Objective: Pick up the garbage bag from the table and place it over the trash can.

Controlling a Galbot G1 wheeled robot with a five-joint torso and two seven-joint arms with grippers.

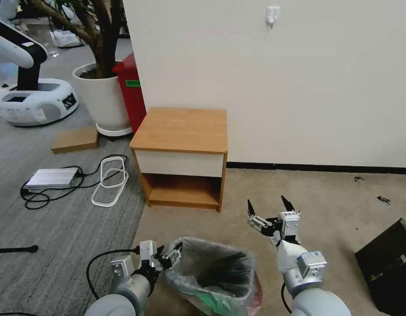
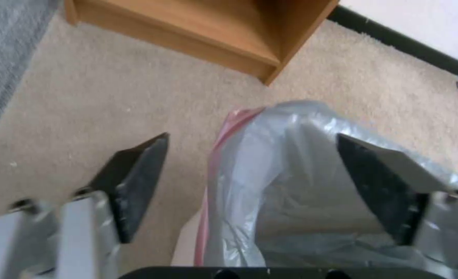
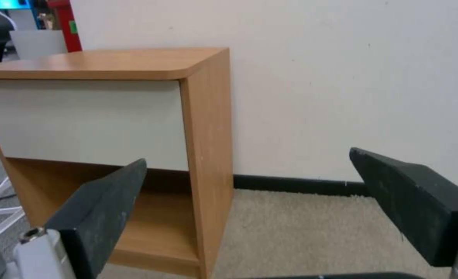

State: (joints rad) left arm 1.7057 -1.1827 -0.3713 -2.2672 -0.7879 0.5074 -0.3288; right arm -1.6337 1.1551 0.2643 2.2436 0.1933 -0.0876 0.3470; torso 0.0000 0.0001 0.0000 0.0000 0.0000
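Observation:
The garbage bag point(image 1: 212, 267), thin grey plastic with a pinkish-red rim, is draped over the mouth of the trash can point(image 2: 185, 248) on the carpet at the bottom centre. My left gripper point(image 1: 170, 254) is open at the can's left rim. In the left wrist view its fingers point(image 2: 131, 186) straddle the bag-covered corner point(image 2: 291, 174), one outside and one over the inside. My right gripper point(image 1: 269, 208) is open in the air, just past the can's right side, holding nothing. The table point(image 1: 181, 129) stands behind with a bare top, and the right gripper point(image 3: 250, 201) faces it point(image 3: 100, 116).
A wall runs behind the table. At the back left stand a white plant pot point(image 1: 102, 96), a tall red bin point(image 1: 132, 92) and another robot's base point(image 1: 34, 103). A cardboard piece point(image 1: 75, 139), a metal box with cables point(image 1: 51, 177) and a white loop point(image 1: 110, 175) lie on the left floor. At the right sits a black case point(image 1: 387, 263).

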